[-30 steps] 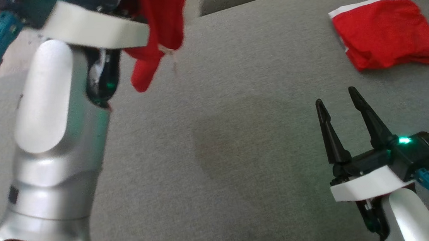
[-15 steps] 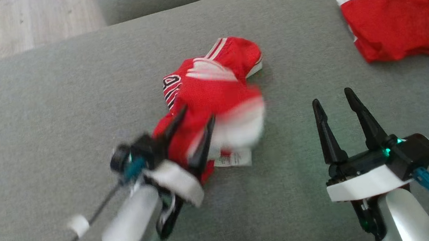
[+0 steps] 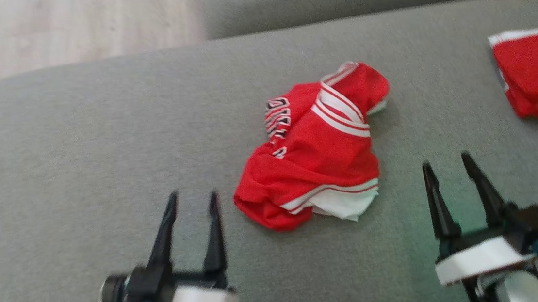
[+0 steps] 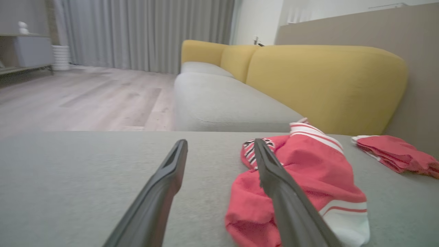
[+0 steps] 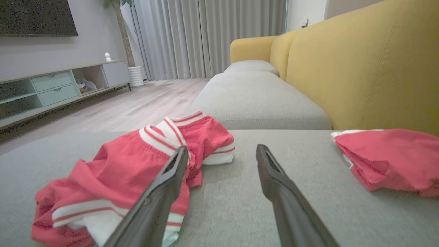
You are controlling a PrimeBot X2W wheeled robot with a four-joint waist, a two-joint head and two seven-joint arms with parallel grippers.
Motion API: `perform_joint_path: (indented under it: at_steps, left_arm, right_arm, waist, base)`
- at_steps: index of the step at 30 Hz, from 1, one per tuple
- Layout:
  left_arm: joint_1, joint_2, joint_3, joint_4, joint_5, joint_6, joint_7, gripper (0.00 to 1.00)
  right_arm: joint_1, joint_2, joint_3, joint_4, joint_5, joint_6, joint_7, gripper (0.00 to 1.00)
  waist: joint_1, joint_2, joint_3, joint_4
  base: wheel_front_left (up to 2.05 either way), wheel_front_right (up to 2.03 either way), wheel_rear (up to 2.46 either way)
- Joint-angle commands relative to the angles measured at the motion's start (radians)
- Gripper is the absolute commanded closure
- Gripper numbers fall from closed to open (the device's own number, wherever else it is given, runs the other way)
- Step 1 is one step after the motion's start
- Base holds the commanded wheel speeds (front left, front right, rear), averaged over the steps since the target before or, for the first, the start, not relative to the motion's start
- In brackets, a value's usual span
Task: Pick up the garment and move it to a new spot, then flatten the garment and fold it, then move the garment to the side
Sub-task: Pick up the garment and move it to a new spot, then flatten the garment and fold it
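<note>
Where the grey seat cushion [image 3: 79, 153] rounds off on the left toward the floor [image 3: 44, 34], we have broad bare room for spreading cloth. Our left tool [image 3: 193, 194] stands released and empty, fingers pointing up the cushion. Just right of it, the crumpled red garment [image 3: 315, 152] lies mid-cushion, apparently set down for flattening. Our right tool [image 3: 446, 160], likewise released and empty, waits near its lower right. Farther right, a folded red piece [image 3: 535, 74] limits room.
</note>
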Motion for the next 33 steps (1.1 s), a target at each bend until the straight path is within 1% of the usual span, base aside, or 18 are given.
perform_joint_path:
  at_steps: [1, 5, 8, 11, 15, 22, 33]
  left_arm:
    - [0.005, -0.009, 0.058, -0.055, 0.022, 0.012, -0.009, 0.0]
    - [0.088, -0.015, 0.136, -0.127, 0.087, 0.01, -0.01, 0.0]
    - [0.116, -0.017, 0.161, -0.141, 0.136, -0.005, -0.01, 0.0]
    - [0.125, -0.019, 0.178, -0.136, 0.156, -0.019, -0.01, 0.0]
    - [0.128, -0.021, 0.188, -0.131, 0.171, -0.031, -0.01, 0.0]
    - [0.136, -0.023, 0.188, -0.128, 0.19, -0.038, -0.01, 0.0]
    - [0.138, -0.023, 0.179, -0.122, 0.188, -0.037, -0.01, 0.0]
  right_arm:
    - [-0.001, -0.001, 0.016, -0.017, 0.005, -0.001, 0.0, 0.0]
    - [0.025, -0.001, 0.01, 0.013, 0.019, -0.001, 0.0, 0.0]
    - [0.033, -0.001, 0.01, 0.026, 0.024, -0.001, 0.0, 0.0]
    - [0.042, -0.001, 0.007, 0.031, 0.028, -0.001, 0.0, 0.0]
    - [0.064, -0.001, 0.0, 0.036, 0.034, -0.001, 0.0, 0.0]
    - [0.078, -0.001, -0.001, 0.045, 0.039, -0.001, 0.0, 0.0]
    - [0.08, -0.001, -0.002, 0.048, 0.037, -0.001, 0.0, 0.0]
  waist:
    - [0.0002, -0.0001, -0.071, 0.067]
    - [0.0002, -0.0001, -0.098, 0.107]
    - [0.0002, -0.0001, -0.109, 0.126]
    - [0.0002, -0.0001, -0.12, 0.14]
    - [0.0002, -0.0001, -0.13, 0.149]
    - [0.0002, -0.0001, -0.135, 0.145]
    - [0.0002, -0.0001, -0.137, 0.139]
  base:
    - [0.0, 0.0, 0.0]
    - [0.0, 0.0, 0.0]
    - [0.0, 0.0, 0.0]
    - [0.0, 0.0, 0.0]
    - [0.0, 0.0, 0.0]
    - [0.0, 0.0, 0.0]
    - [0.0, 0.0, 0.0]
